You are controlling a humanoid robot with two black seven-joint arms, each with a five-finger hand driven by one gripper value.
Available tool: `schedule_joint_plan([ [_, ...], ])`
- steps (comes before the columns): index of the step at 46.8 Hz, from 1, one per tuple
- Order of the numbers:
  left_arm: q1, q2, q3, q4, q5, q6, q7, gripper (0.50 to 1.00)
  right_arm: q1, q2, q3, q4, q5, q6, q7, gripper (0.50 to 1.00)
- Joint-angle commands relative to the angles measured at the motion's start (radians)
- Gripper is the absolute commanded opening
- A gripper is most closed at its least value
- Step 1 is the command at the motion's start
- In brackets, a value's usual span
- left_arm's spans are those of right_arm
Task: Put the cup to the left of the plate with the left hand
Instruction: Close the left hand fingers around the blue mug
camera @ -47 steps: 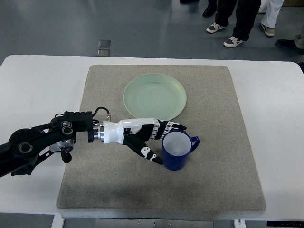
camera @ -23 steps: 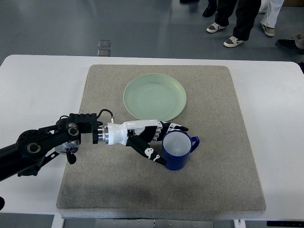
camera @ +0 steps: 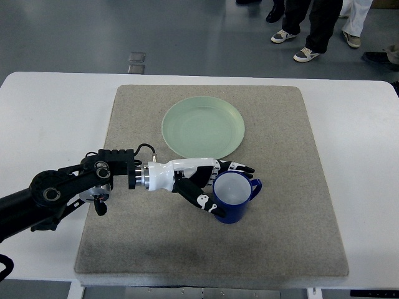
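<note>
While its black forearm reaches in from the picture's left edge, the robot's left hand (camera: 209, 182) wraps around a blue cup (camera: 232, 197), fingers (camera: 240, 167) curved along the far side of the rim and the thumb (camera: 204, 202) pressed to the near side. The cup stands upright on a grey mat (camera: 287, 156), its handle pointing right, away from the hand. It sits near the pale green plate (camera: 203, 129), just off that plate's lower right edge, the two close together but not touching. The plate lies flat toward the far middle of the mat. The mat covers most of a white counter (camera: 50, 112), whose bare surface shows on both sides. Beyond the counter, on the grey floor at the top right, stand the legs and shoes of several people (camera: 310, 31). The cup is not lifted but resting on the mat.
</note>
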Motion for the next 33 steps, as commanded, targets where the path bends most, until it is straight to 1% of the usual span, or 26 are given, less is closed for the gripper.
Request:
schedule_joint_plan([
  [1, -0.003, 0.0, 0.0, 0.0, 0.0, 0.0, 0.0, 0.902, 0.0, 0.0, 0.0, 0.0, 0.0, 0.0, 0.0, 0.932],
  [4, -0.003, 0.0, 0.0, 0.0, 0.0, 0.0, 0.0, 0.891, 0.0, 0.0, 0.0, 0.0, 0.0, 0.0, 0.0, 0.932],
  [10, -0.003, -0.002, 0.0, 0.001, 0.0, 0.0, 0.0, 0.836, 0.0, 0.0, 0.0, 0.0, 0.0, 0.0, 0.0, 0.932],
  [12, -0.003, 0.0, 0.0, 0.001, 0.0, 0.0, 0.0, 0.831, 0.0, 0.0, 0.0, 0.0, 0.0, 0.0, 0.0, 0.932],
  [14, -0.003, 0.0, 0.0, 0.001, 0.0, 0.0, 0.0, 0.814, 0.0, 0.0, 0.0, 0.0, 0.0, 0.0, 0.0, 0.932],
  [17, -0.003, -0.002, 0.0, 0.001, 0.0, 0.0, 0.0, 0.778, 0.0, 0.0, 0.0, 0.0, 0.0, 0.0, 0.0, 0.932],
  [19, -0.003, -0.002, 0.0, 0.001, 0.0, 0.0, 0.0, 0.744, 0.0, 0.0, 0.0, 0.0, 0.0, 0.0, 0.0, 0.932],
  [21, -0.003, -0.002, 0.0, 0.001, 0.0, 0.0, -0.002, 0.737, 0.0, 0.0, 0.0, 0.0, 0.0, 0.0, 0.0, 0.932],
  [24, -0.003, -0.002, 0.0, 0.003, 0.0, 0.0, 0.0, 0.711, 0.0, 0.0, 0.0, 0.0, 0.0, 0.0, 0.0, 0.932],
  [31, -0.003, -0.003, 0.0, 0.009, 0.0, 0.0, -0.002, 0.698, 0.0, 0.0, 0.0, 0.0, 0.0, 0.0, 0.0, 0.932],
  [33, -0.003, -0.006, 0.0, 0.01, 0.0, 0.0, -0.002, 0.688, 0.0, 0.0, 0.0, 0.0, 0.0, 0.0, 0.0, 0.932],
])
